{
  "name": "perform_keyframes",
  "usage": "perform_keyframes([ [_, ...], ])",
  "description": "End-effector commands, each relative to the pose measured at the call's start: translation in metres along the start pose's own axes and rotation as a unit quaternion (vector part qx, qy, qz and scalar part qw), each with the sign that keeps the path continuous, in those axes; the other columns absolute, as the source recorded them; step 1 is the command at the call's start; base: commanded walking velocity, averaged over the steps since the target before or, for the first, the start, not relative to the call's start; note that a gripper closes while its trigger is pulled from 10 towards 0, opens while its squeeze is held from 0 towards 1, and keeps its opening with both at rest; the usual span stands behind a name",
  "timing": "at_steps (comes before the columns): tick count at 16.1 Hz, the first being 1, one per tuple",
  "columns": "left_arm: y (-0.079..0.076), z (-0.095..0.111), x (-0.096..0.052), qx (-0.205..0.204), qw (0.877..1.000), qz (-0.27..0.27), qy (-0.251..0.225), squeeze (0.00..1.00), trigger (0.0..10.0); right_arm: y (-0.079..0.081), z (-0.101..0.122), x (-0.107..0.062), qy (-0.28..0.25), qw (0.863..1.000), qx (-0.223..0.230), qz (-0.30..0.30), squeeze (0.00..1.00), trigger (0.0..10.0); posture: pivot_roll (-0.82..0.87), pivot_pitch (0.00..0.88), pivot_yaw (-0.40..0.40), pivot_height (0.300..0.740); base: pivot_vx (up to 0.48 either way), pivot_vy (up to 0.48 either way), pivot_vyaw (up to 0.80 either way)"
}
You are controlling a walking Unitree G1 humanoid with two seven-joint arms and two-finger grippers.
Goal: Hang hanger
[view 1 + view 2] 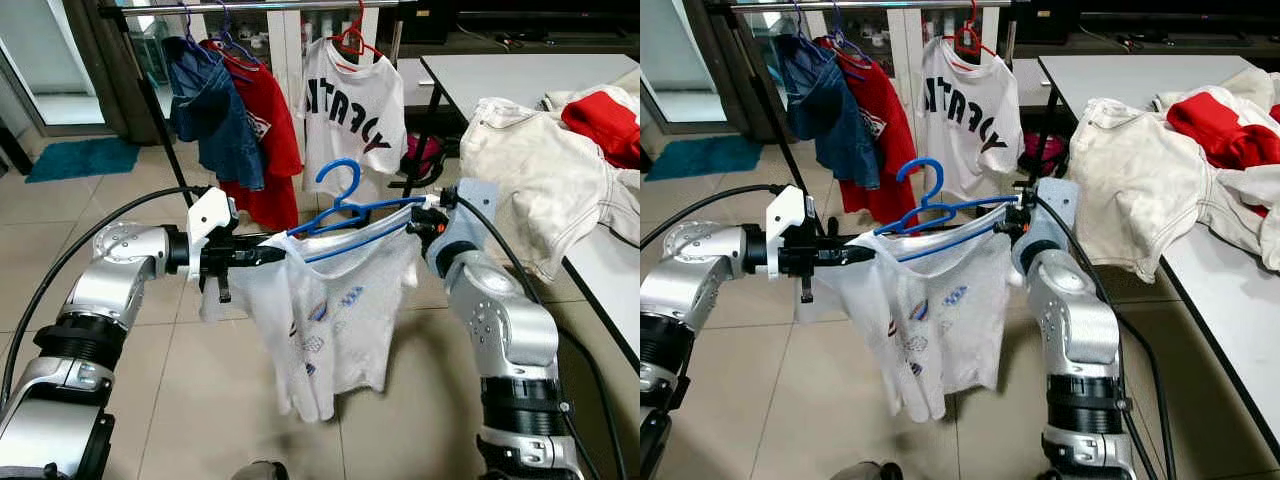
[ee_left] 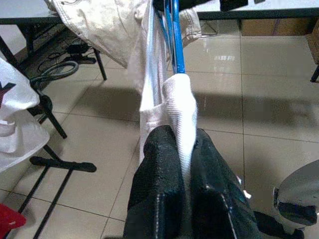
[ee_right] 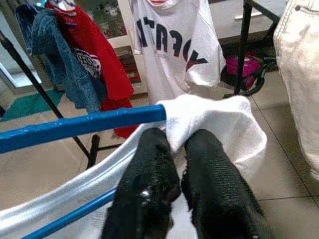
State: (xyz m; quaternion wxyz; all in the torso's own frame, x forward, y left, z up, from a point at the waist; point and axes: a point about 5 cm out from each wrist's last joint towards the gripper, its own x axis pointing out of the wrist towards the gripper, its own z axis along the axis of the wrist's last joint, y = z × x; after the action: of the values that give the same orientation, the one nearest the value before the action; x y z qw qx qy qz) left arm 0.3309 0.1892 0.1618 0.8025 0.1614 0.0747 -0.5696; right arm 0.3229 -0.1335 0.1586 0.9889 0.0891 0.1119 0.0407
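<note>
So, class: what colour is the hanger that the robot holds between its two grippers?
Blue. The hanger carries a white shirt; the left eye view shows it best.

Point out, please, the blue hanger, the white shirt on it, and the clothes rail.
blue hanger point(image 1: 342, 180), left eye view, on its hook.
white shirt point(image 1: 335, 320), left eye view, on the front panel.
clothes rail point(image 1: 270, 6), left eye view, on the horizontal bar.

R pincer point(image 3: 174, 149) clamped on white shirt point(image 3: 219, 124), blue hanger point(image 3: 79, 127) alongside, red top point(image 3: 99, 64) behind
</note>
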Motion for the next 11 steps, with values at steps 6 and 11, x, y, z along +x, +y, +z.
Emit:
perform_keyframes([
  [6, 0.0001, 0.0077, 0.0013, 0.016, 1.0, -0.005, -0.008, 0.0, 0.0, -0.0007, 0.0024, 0.0022, -0.008, 1.0, 0.0, -0.001, 0.0, 0.0, -0.18, 0.0, 0.048, 0.74, 0.0, 0.0, 0.0],
  [11, 0.0021, 0.0078, 0.001, 0.019, 1.0, 0.001, -0.005, 0.0, 0.0, -0.0016, 0.001, 0.003, -0.007, 1.0, 0.0, -0.002, 0.0, 0.0, -0.18, 0.0, 0.05, 0.74, 0.0, 0.0, 0.0],
])
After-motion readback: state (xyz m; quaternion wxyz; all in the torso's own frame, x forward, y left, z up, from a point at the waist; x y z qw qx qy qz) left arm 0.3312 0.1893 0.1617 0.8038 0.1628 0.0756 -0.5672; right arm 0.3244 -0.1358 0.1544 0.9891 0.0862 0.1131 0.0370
